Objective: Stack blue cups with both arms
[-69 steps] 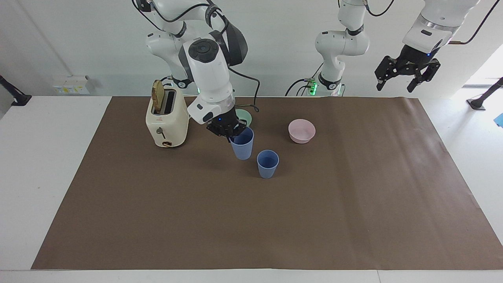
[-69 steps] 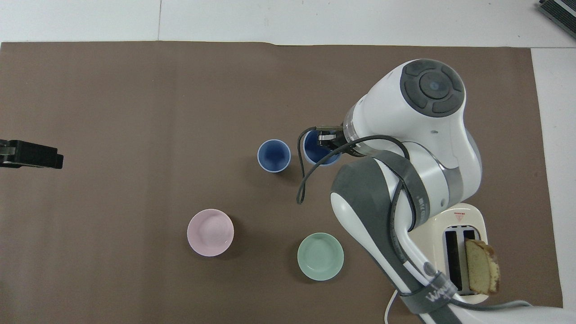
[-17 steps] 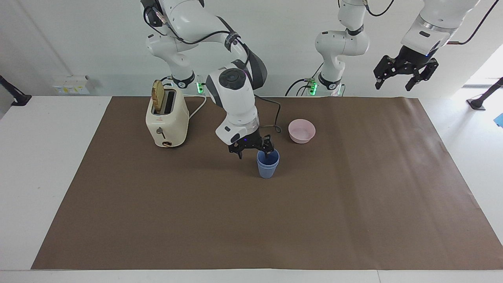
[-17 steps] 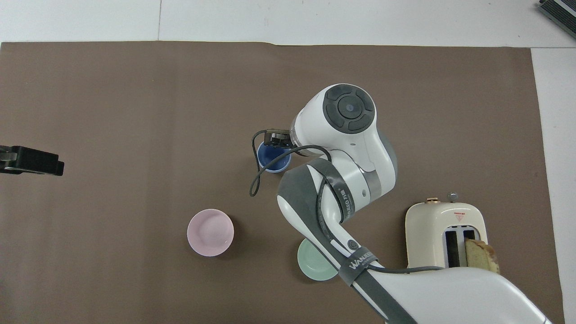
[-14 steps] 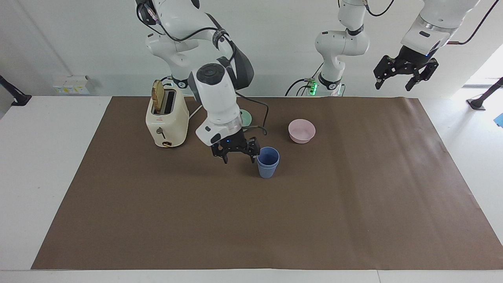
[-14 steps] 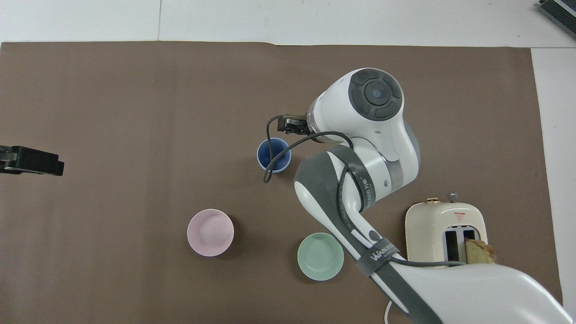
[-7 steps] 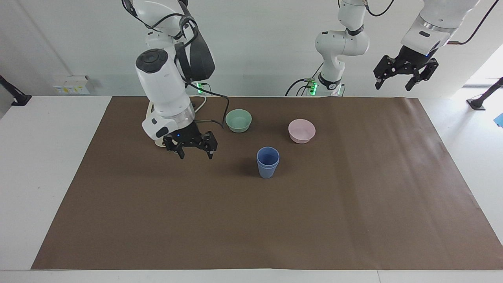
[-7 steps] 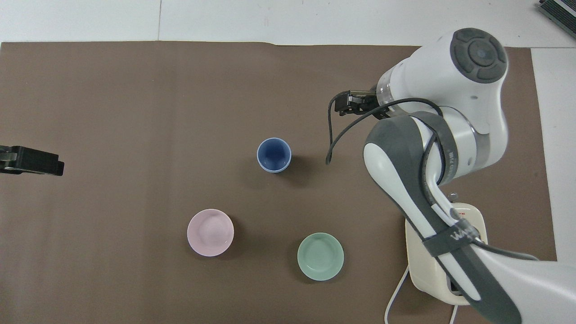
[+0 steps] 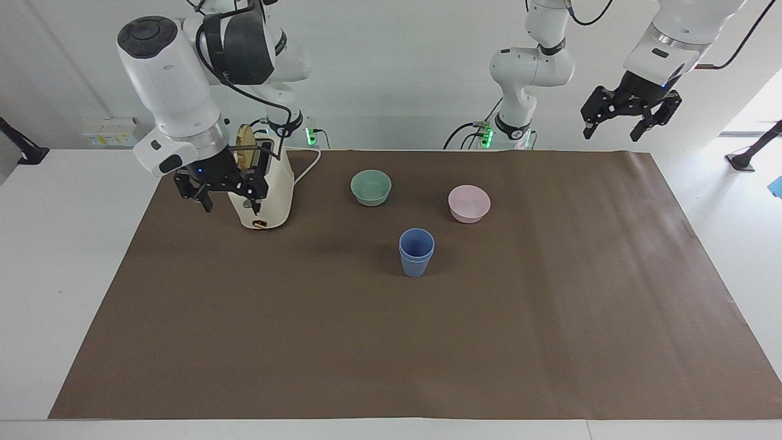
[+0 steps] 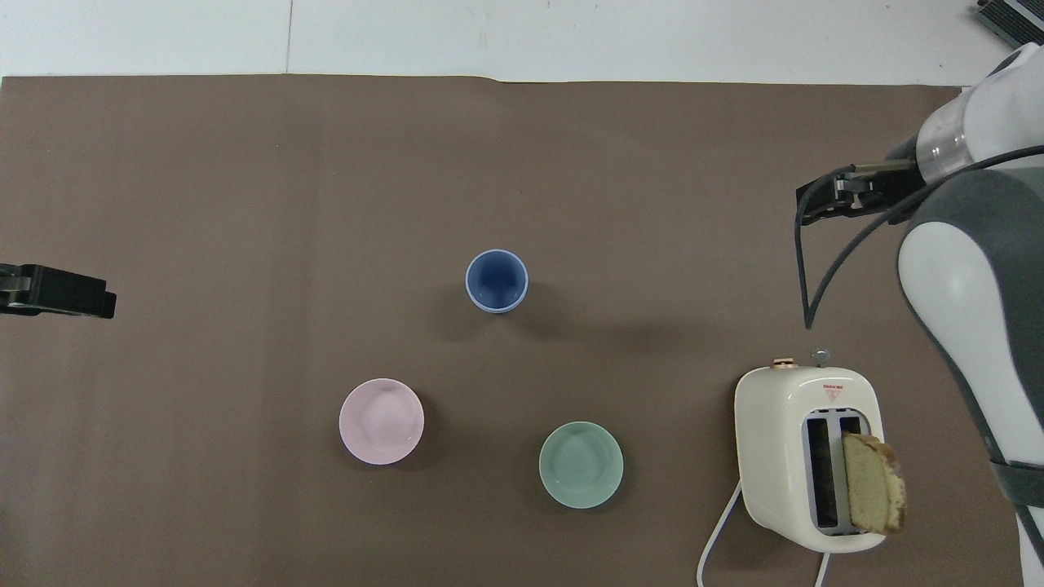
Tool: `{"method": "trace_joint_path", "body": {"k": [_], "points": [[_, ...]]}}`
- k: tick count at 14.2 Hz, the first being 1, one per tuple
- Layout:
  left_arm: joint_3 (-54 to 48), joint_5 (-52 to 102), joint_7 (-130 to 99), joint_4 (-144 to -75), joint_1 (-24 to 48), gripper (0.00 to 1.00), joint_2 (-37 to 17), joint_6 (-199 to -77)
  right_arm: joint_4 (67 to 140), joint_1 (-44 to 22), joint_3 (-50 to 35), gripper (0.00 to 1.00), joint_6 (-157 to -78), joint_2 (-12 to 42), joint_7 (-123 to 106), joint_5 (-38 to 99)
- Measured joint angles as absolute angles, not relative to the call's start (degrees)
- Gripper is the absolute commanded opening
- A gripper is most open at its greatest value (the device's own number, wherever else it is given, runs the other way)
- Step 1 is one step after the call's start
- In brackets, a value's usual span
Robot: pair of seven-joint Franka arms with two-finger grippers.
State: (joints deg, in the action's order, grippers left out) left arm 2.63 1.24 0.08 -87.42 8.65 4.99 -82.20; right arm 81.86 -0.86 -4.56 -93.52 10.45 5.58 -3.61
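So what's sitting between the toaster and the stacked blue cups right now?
Nothing: in the overhead view only bare brown mat lies between the toaster and the stacked blue cups. The green bowl sits nearer the robots, off that line.

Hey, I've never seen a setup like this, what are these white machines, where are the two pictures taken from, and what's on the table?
Two white jointed robot arms stand at a table covered with brown paper. One picture faces them from across the table; the other looks down from above their end. On the paper: two matte blue plastic cups, one nested inside the other, a green bowl, a pink bowl, and a cream toaster with a bread slice. The right pincer hangs open and empty by the toaster; the left pincer waits, open, raised off the table's end.
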Motion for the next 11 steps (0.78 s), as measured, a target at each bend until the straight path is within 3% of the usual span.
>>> {"method": "trace_joint_path", "body": {"k": [11], "points": [[2.62, 1.24, 0.08, -87.42, 8.65, 1.00, 4.99, -82.20, 80.69, 7.51, -4.21, 1.00, -90.51, 9.12, -6.16, -3.74]]}}
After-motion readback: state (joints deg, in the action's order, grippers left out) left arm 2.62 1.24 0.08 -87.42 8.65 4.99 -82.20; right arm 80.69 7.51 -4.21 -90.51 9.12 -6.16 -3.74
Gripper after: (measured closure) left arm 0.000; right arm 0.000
